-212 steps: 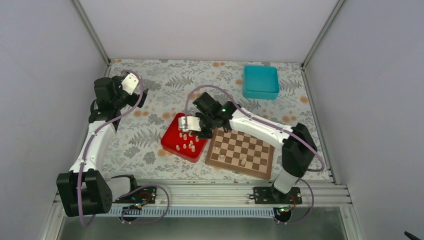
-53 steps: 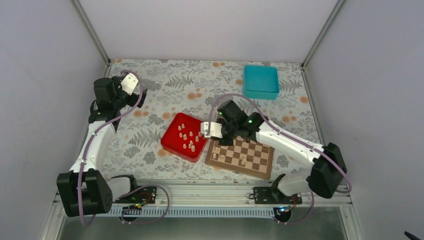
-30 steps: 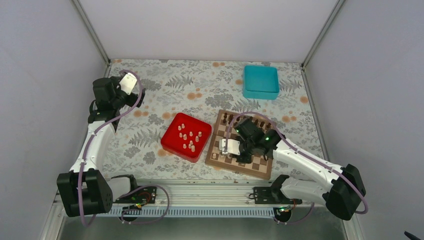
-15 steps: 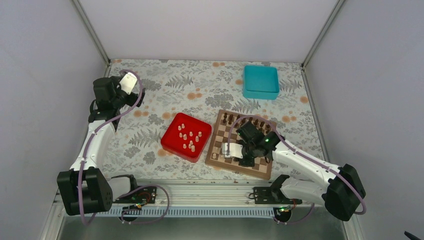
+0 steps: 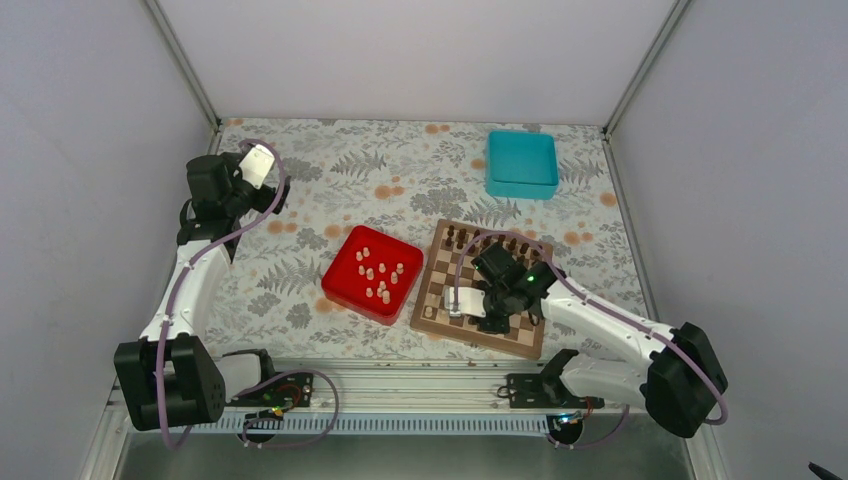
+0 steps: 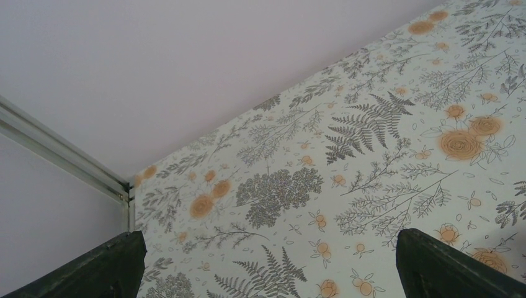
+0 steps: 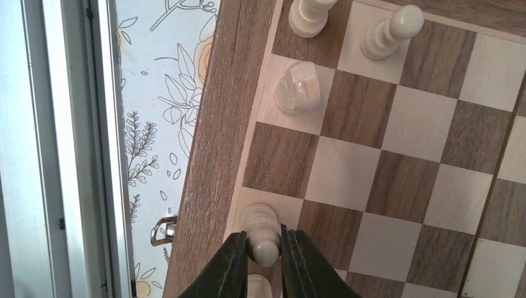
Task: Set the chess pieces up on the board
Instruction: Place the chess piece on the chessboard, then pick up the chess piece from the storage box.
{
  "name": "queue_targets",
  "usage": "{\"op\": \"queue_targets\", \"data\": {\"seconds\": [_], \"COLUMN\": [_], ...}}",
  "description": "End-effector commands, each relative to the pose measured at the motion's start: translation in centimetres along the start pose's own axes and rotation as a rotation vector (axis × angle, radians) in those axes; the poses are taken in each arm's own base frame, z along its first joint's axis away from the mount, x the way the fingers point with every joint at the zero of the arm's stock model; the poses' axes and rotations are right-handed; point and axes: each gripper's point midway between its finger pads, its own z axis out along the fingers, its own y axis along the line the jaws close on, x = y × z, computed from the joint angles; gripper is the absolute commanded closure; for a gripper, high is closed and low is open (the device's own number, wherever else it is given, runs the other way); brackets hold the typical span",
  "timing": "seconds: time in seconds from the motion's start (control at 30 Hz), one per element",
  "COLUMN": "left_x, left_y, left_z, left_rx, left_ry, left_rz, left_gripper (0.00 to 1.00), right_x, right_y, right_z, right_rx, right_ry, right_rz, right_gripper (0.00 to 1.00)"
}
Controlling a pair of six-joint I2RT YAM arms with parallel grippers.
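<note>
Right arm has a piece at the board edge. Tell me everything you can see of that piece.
The held piece is pale cream and smooth like turned wood, with a round head, a narrow neck and a wider ringed base, and it is likely the queen. It stands upright on a light square of the board, right beside the brown border, and its base appears to rest there. The right gripper is shut on its head, with dark fingers pressing either side.

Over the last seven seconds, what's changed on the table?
The right gripper swung from the red tray to the near edge of the board, its jaws shut on a pale piece standing there. The left gripper, teal box and board stayed put.
</note>
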Motion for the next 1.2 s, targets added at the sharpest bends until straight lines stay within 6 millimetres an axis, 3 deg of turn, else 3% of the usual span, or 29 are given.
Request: {"op": "queue_targets", "data": {"seconds": [0.0, 0.13, 0.23, 0.5, 0.67, 0.9, 1.17], "left_x": [-0.1, -0.2, -0.1, -0.2, -0.5, -0.9, -1.3], "left_y": [0.3, 0.3, 0.3, 0.3, 0.2, 0.2, 0.2], "left_z": [0.1, 0.1, 0.1, 0.0, -0.2, -0.5, -0.7], "left_rx": [-0.004, -0.005, -0.004, -0.006, -0.005, -0.002, -0.001], "left_ry": [-0.005, -0.007, -0.006, -0.009, -0.018, -0.034, -0.044], "left_rz": [0.009, 0.010, 0.009, 0.013, 0.013, 0.012, 0.009], "left_gripper": [0.00, 0.00, 0.00, 0.00, 0.00, 0.00, 0.00], "right_x": [-0.6, -0.7, -1.0, -3.3, -6.5, -12.6, -17.7], "right_y": [0.0, -0.1, -0.3, -2.1, -4.2, -7.9, -8.5], "right_z": [-0.1, -0.2, -0.6, -3.4, -4.8, -5.5, -1.6], "right_rx": [-0.017, -0.021, -0.004, 0.074, 0.089, 0.132, 0.072], "right_ry": [-0.021, -0.023, -0.033, -0.091, -0.148, -0.248, -0.240], "right_rz": [-0.012, -0.014, -0.016, -0.035, -0.064, -0.101, -0.175], "right_gripper": [0.84, 0.80, 0.71, 0.59, 0.58, 0.58, 0.58]}}
